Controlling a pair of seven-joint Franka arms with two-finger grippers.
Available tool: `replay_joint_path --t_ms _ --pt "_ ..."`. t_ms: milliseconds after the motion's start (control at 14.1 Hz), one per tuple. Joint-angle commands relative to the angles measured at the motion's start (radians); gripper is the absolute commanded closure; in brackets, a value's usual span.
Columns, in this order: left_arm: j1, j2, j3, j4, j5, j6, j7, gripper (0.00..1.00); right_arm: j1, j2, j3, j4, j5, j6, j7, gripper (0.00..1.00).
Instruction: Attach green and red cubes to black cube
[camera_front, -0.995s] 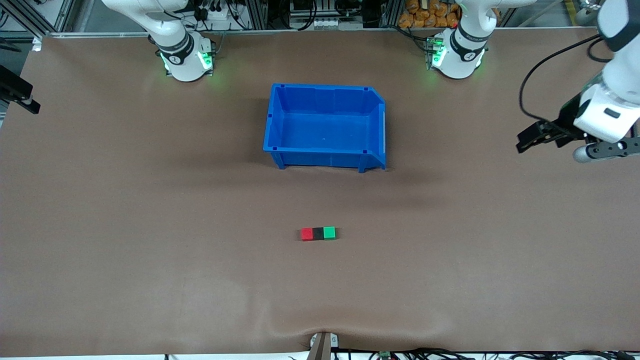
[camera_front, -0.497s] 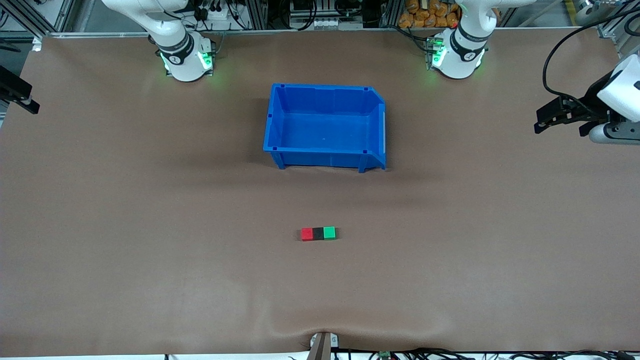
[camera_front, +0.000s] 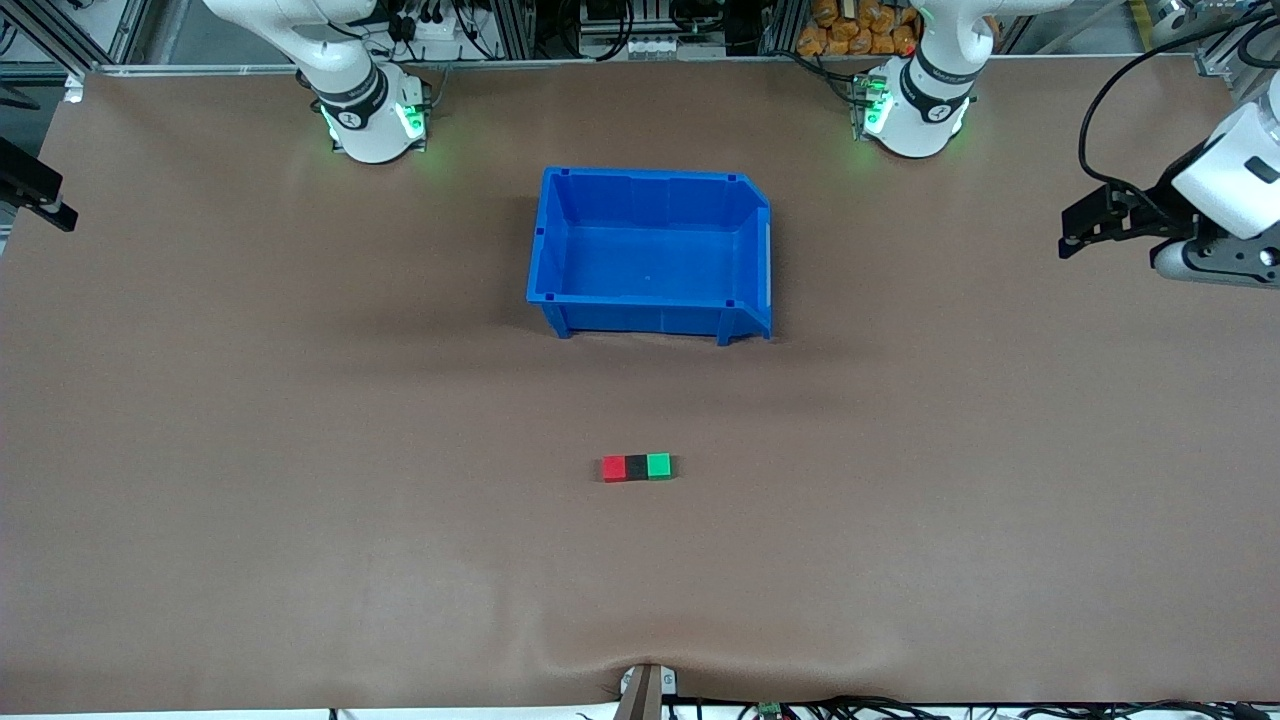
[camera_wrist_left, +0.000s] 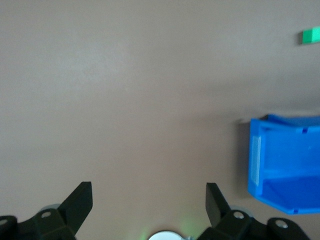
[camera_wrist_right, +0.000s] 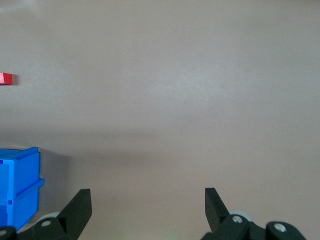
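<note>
The red cube (camera_front: 613, 468), the black cube (camera_front: 636, 467) and the green cube (camera_front: 658, 465) lie in one touching row on the brown table, the black one in the middle, nearer to the front camera than the blue bin. My left gripper (camera_front: 1080, 232) is open and empty, up over the left arm's end of the table. My right gripper (camera_front: 42, 198) is open and empty at the right arm's end, mostly cut off by the frame edge. The left wrist view shows its open gripper (camera_wrist_left: 148, 192) and the green cube (camera_wrist_left: 311, 35). The right wrist view shows its open gripper (camera_wrist_right: 147, 197) and the red cube (camera_wrist_right: 6, 78).
A blue bin (camera_front: 650, 176) stands empty at the table's middle, between the arm bases and the cubes. It also shows in the left wrist view (camera_wrist_left: 280, 150) and the right wrist view (camera_wrist_right: 20, 175). Bare brown table surrounds the cubes.
My left gripper has drawn away from the table's middle toward its own end and risen. The three cubes and the right arm have not moved.
</note>
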Motion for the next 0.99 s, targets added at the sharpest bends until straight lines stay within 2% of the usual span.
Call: replay_joint_path --t_ms 0,923 --pt "0.0 0.011 -0.01 0.029 0.027 -0.04 0.023 0.0 -0.012 0.003 0.002 0.011 0.014 -0.007 -0.005 0.0" --pt "0.001 0.008 -0.011 0.023 0.027 -0.05 0.007 0.0 -0.012 0.003 0.002 0.01 0.018 -0.004 -0.006 0.0"
